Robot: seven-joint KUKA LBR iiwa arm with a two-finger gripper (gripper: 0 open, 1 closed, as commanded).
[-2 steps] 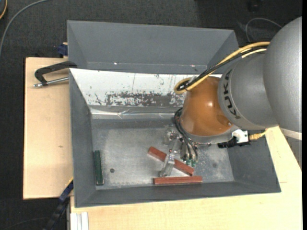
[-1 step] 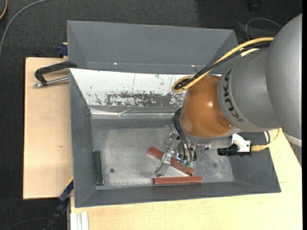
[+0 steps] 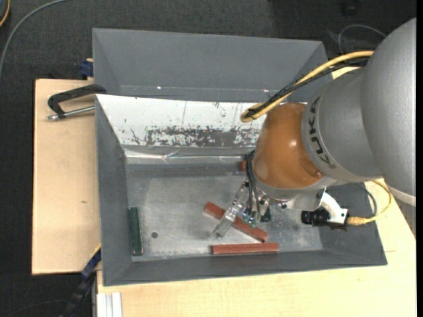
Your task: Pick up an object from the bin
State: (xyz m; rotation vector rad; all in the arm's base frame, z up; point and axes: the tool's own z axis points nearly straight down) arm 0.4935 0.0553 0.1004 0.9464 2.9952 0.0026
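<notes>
so the arm (image 3: pixel 370 111) stuck in from the right, with its orange cover (image 3: pixel 284 150) hanging over the right half of the bin (image 3: pixel 112 177). the claw (image 3: pixel 230 222) was down low at the bin floor, a bit right of the middle and toward the near side. honestly couldn't tell if it was apart, together or clamped on anything, too much was crowded in at its tip.

right under the claw lay a red-brown stick (image 3: pixel 213 210), flat on the floor and slanted, its left end farther back and its right end nearer. the claw sat over the middle of it. looked like it was touching, but i couldn't say it had hold of it.

a little nearer than that, a red bar (image 3: pixel 244 247) lay flat along the near wall, running left to right. it was close to the stick's right end, couldn't tell whether they touched.

way over on the left a green bar (image 3: pixel 135 231) lay at the foot of the left wall, running near to far, well apart from the claw. a small dark dot (image 3: pixel 154 236) sat on the floor just right of it.

a yellow cable (image 3: pixel 310 74) arced from the arm over the far right part of the bin.
</notes>
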